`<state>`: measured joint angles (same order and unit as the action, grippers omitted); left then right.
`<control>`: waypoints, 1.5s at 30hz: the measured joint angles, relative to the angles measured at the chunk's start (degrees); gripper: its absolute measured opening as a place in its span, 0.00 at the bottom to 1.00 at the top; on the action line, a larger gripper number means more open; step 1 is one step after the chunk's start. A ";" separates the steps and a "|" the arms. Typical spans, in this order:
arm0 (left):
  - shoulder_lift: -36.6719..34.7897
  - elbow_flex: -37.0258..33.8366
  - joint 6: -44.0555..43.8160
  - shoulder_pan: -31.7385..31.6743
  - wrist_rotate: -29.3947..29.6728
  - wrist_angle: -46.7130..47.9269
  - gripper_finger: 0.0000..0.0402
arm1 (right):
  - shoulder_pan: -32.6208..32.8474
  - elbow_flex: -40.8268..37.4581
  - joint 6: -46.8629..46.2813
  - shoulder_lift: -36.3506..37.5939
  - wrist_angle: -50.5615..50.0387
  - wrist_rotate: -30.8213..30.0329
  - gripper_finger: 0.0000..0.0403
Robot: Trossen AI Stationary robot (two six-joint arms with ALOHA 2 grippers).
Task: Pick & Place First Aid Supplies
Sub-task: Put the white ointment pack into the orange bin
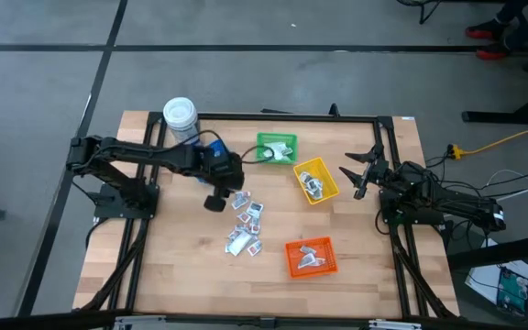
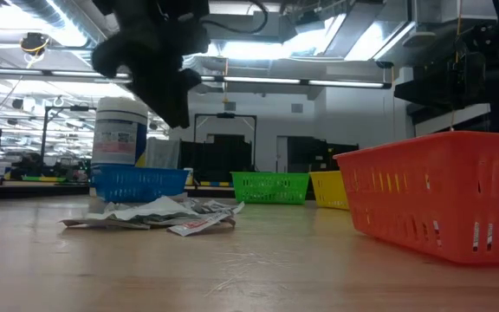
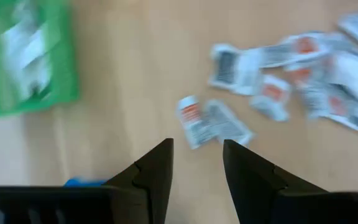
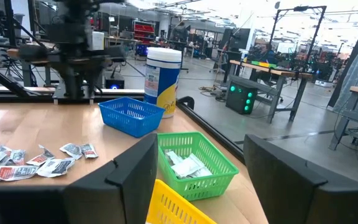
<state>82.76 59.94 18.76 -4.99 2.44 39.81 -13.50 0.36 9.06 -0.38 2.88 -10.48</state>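
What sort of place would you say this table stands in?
Probably a robotics lab or workshop: workbenches with equipment beyond the table, bare ceiling lights, and cables on the concrete floor.

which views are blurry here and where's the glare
Left wrist view: motion-smeared, the packets and green bin soft. Low view: the left pincer is a dark blur against bright ceiling lights. High view and right wrist view: mostly sharp, though the left arm looks smeared in the right wrist view.
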 joint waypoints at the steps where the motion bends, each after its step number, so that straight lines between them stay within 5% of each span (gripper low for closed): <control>1: 0.18 -0.01 1.19 0.63 -0.88 -0.05 0.33 | 0.01 0.00 0.00 0.01 0.00 0.00 0.59; 17: 7.31 -0.42 7.99 4.33 -1.47 -2.89 0.33 | 0.00 0.00 0.02 0.01 0.00 0.02 0.59; 45: 16.85 -0.46 -33.66 3.37 0.94 -4.61 0.32 | 0.01 0.00 0.01 0.02 0.00 0.02 0.59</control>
<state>99.61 59.48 -14.90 -1.62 3.38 35.20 -13.48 0.36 9.08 -0.36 2.87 -10.46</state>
